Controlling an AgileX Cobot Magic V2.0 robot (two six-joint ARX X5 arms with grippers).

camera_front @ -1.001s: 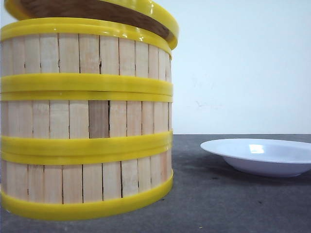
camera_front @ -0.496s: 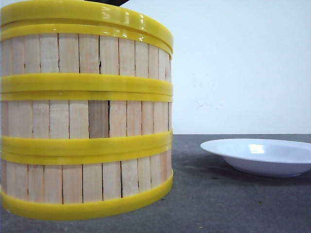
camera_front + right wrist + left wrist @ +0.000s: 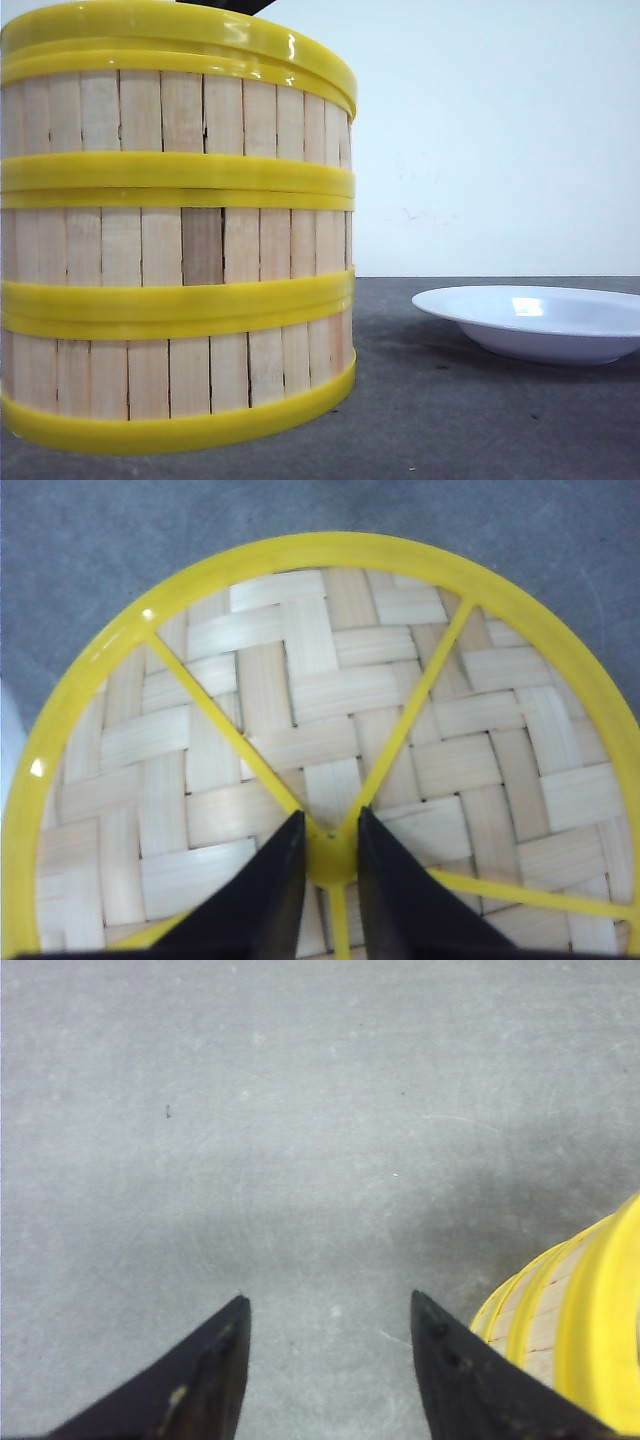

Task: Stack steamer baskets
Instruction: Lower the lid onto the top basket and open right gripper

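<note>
- Three steamer baskets (image 3: 180, 250) stand stacked in one column on the dark grey table (image 3: 480, 420), filling the left side of the front view, close to the camera.
- The lid (image 3: 330, 740), woven with a yellow rim and yellow spokes, sits flat on the top basket. What is inside the baskets is hidden.
- The right end effector (image 3: 331, 855) is nearly closed on the lid's yellow knob (image 3: 331, 860), one finger on each side.
- The left end effector (image 3: 330, 1360) is open and holds nothing, above bare table, with the stack's side just beside one finger.
- A white plate (image 3: 535, 322) lies empty on the table, apart to the right of the stack.
- Earlier the lid was tilted above the top rim; now it lies level on it.
</note>
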